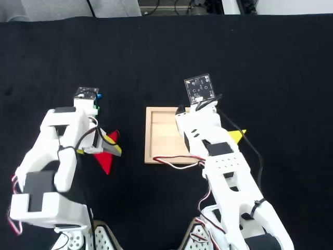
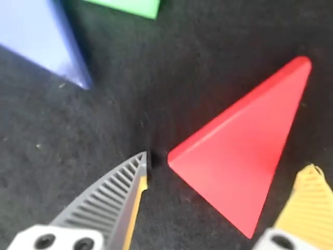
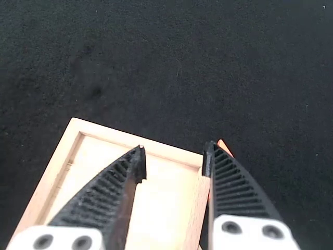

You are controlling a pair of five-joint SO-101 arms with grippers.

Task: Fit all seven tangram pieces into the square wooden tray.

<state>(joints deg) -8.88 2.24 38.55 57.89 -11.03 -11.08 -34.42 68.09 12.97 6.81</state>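
The right arm leans over the wooden tray (image 1: 156,133). Its pincer (image 3: 174,151) is spread, with one finger above the tray's inside and the other over its rim. An orange piece (image 3: 225,147) peeks out just beside that rim. Well apart from the tray, the left arm bends down, its pincer (image 2: 227,162) spread around a red triangle (image 2: 250,140) lying on the black counter (image 1: 166,57).

Blue piece (image 2: 36,39), green piece (image 2: 130,5) cut by edge; yellow piece (image 1: 239,136) partly under right arm (image 1: 218,151)
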